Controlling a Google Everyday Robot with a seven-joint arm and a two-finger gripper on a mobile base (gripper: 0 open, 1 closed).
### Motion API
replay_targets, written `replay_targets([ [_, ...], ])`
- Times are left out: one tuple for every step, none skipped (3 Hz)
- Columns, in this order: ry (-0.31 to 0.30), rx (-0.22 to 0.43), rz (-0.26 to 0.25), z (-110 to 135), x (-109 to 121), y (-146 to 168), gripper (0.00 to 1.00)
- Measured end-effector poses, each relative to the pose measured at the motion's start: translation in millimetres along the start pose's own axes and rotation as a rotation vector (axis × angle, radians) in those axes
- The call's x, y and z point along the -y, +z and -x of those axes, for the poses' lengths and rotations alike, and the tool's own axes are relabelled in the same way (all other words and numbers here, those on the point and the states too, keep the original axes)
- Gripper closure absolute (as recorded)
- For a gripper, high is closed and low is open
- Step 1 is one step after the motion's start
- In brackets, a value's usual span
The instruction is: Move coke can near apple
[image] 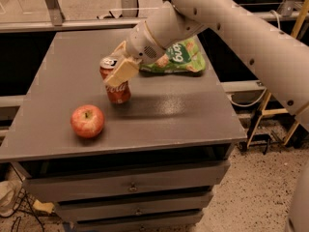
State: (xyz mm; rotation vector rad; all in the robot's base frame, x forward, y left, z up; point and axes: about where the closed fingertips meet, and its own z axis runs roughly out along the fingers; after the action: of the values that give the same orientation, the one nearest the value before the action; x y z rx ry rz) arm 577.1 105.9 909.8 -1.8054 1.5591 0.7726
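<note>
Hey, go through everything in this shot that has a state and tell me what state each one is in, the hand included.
coke can: upright, gripped by the hand, apart from the apple.
hand: over the middle of the table, shut on the coke can.
apple: resting near the table's front left, stem dimple up, untouched.
green snack bag: lying flat at the table's back.
drawers: shut.
</note>
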Motion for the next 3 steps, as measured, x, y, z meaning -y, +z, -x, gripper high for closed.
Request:
replay_targets([
  [-0.001,0.005,-0.011,2.0,-7.6,-0.7,1.00],
  [0.007,0.026,-0.011,1.7,-14.9,2.4,1.00],
  [0.021,0.049,-0.007,0.6,-20.3,7.0,1.00],
])
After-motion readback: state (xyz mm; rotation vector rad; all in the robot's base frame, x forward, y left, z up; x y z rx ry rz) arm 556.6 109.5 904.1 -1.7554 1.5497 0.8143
